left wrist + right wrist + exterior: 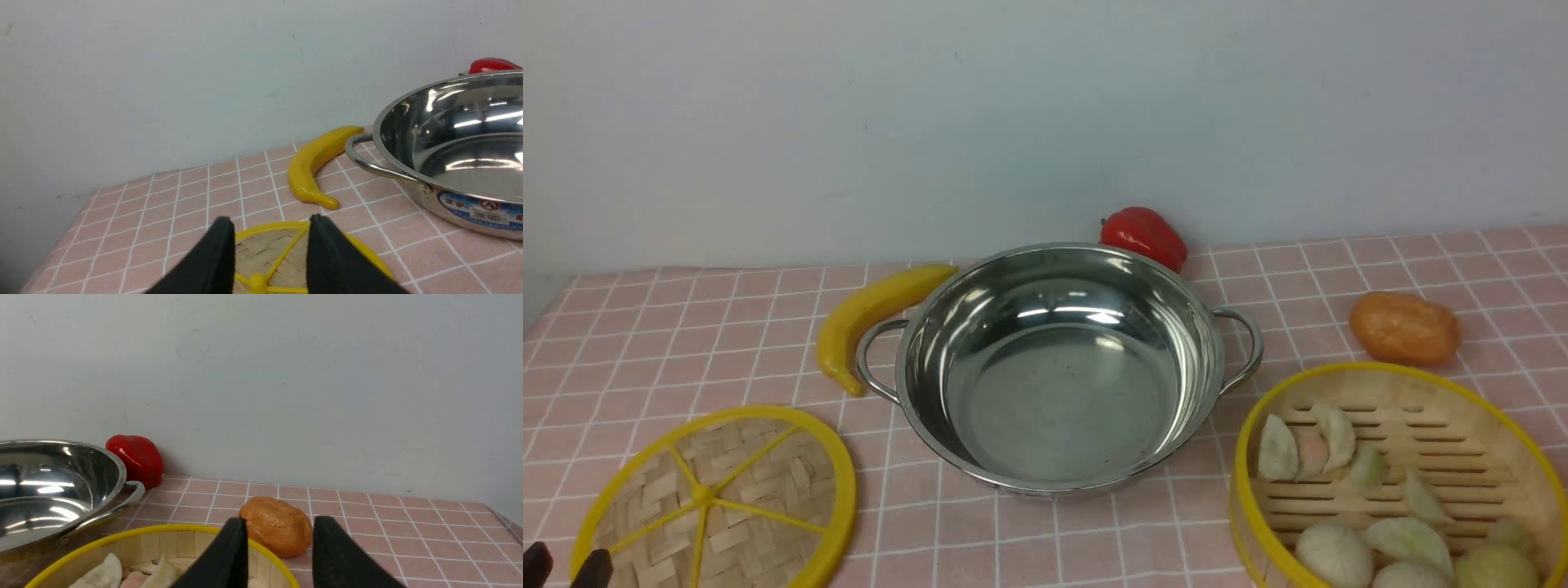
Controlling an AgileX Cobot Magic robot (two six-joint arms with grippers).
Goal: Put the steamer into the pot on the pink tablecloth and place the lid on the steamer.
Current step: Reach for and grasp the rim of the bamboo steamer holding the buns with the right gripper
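Note:
The empty steel pot [1058, 367] stands mid-table on the pink tablecloth [686, 327]. The steamer [1401, 478], a yellow-rimmed bamboo basket with dumplings and buns, sits at the front right, apart from the pot. The lid [715, 502], a flat woven disc with yellow spokes, lies at the front left. My left gripper [270, 222] is open and empty above the lid's near side; only its fingertips [595, 565] show in the front view. My right gripper [280, 522] is open and empty above the steamer's rim [163, 531]; it is out of the front view.
A yellow banana [870, 314] lies by the pot's left handle. A red pepper [1145, 234] sits behind the pot near the wall. An orange-brown bread roll [1405, 328] lies just behind the steamer. The pale wall closes the back.

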